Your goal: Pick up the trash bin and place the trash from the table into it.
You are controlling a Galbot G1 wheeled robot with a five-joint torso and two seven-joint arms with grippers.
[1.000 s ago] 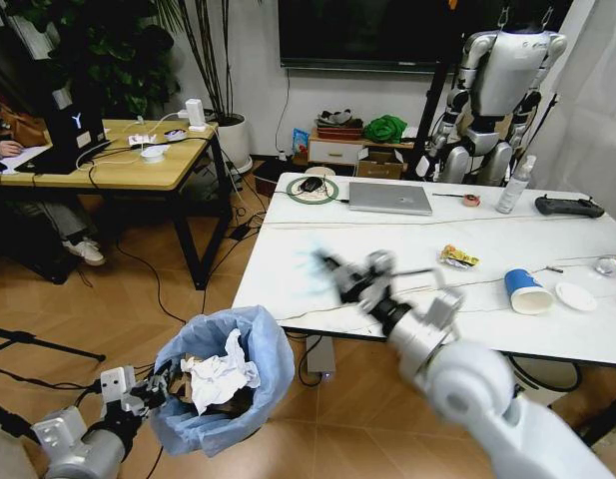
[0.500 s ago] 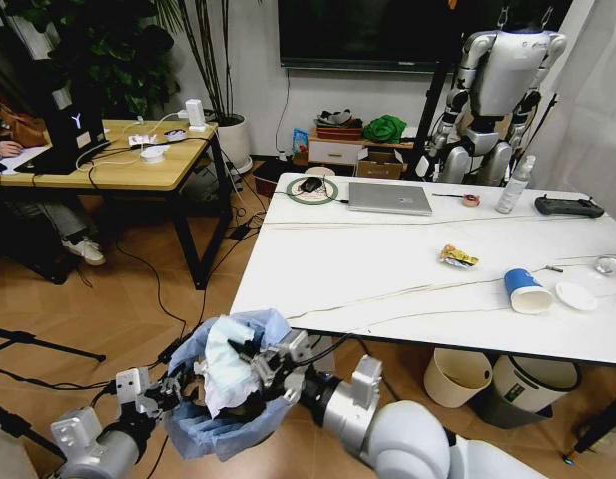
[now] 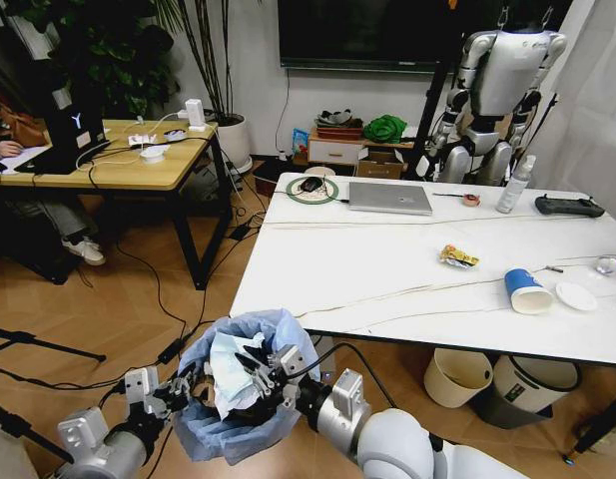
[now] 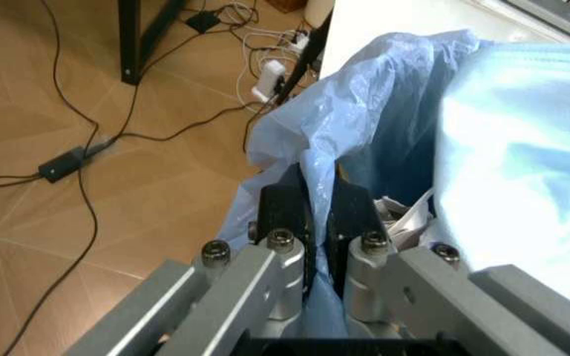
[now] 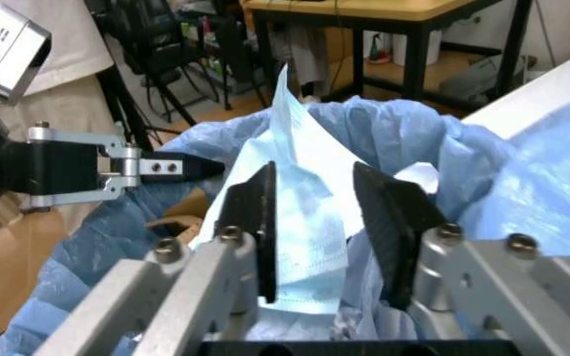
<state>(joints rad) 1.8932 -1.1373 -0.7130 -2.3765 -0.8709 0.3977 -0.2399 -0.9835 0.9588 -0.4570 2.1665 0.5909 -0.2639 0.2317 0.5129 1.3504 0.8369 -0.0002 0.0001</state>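
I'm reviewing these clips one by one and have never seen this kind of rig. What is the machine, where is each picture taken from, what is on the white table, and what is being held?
It is a wheeled robot with two arms. One picture comes from its head, looking down; the other two come from cameras on its wrists. The left gripper is clamped on the rim of the trash bin, holding it beside the table. The right gripper is over the bin's mouth, its jaws apart around a light-blue sheet, apparently a face mask. On the table lie a blue paper cup, a white lid, a yellow wrapper and a laptop.
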